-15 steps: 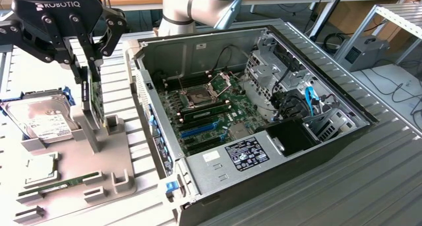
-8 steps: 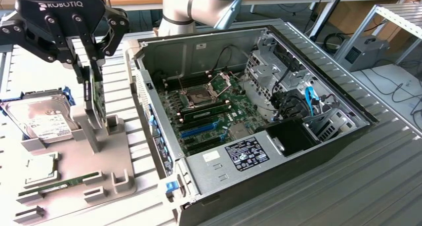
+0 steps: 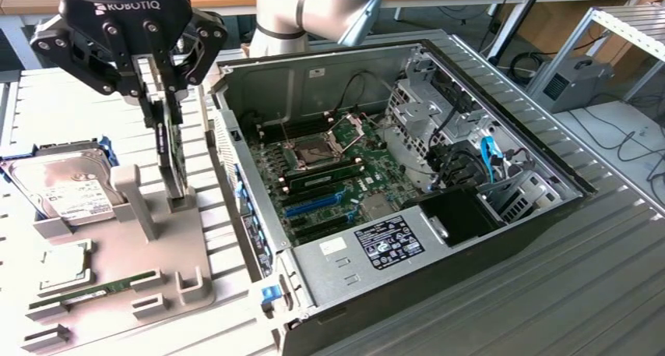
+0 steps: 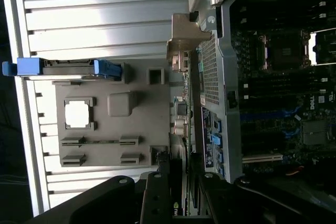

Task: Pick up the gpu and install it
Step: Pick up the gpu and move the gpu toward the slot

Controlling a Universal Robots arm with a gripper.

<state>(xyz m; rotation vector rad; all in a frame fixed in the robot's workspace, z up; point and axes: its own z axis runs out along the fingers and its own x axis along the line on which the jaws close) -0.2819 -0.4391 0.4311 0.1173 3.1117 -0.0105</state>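
Exterior view first. Upper left of the frame: tool (image 3: 167,99) clenched on the top edge of the gpu (image 3: 170,153), one finger against each flat face. Card upright on edge, lower end down among the posts of the gray holder (image 3: 156,255) at left of centre; cannot tell whether seated there or just clear of it. Toward the left edge, just beside the card, a hard drive (image 3: 62,186) propped at a tilt in the same holder. Lower left, a square chip (image 3: 58,264) and a memory stick (image 3: 93,288) standing on its long edge in the holder's slots. Across the centre and right, an open computer case (image 3: 416,239), its near wall close to the card with only a narrow gap between; motherboard (image 3: 332,169) exposed and open from above. Bare slatted surface (image 3: 582,278) at lower right.

Wrist view next. Gpu (image 4: 175,198) seen edge-on, pinched between the dark fingers (image 4: 155,203) of the tool (image 4: 179,177). Beyond it, the gray holder (image 4: 110,129) flat on the slatted surface (image 4: 105,19), the hard drive (image 4: 68,66) with blue ends along its far side. Case wall (image 4: 215,77) right beside the holder's edge.
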